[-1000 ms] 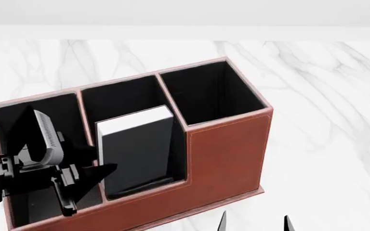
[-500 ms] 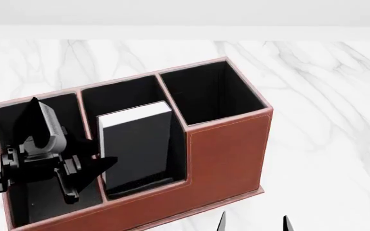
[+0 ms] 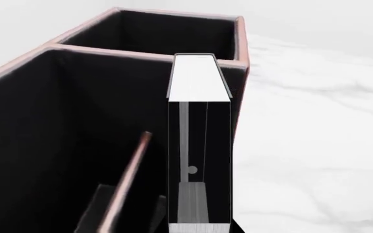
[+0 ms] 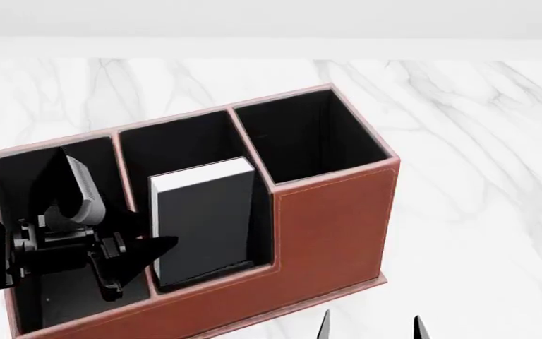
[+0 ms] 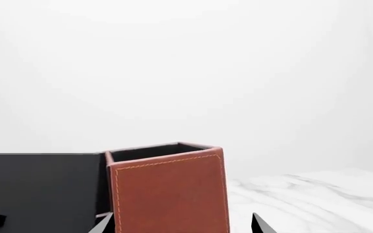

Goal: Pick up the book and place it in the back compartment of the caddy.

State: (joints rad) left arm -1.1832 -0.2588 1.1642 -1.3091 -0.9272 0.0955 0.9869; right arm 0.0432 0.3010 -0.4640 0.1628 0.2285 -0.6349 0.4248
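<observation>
Two fingers of my left hand (image 4: 111, 258) are closed on the edge of the book, gripping it. That book stands upright in the caddy's middle cell, white page edge up, leaning against the divider. Of my right hand (image 4: 370, 326), only two fingertips show below the caddy's front wall, apart and empty, over bare marble table (image 4: 478, 176).

black book (image 4: 205, 220) w/ white page edge up, standing upright in middle cell of reddish-brown caddy (image 4: 332, 219) on marble
</observation>
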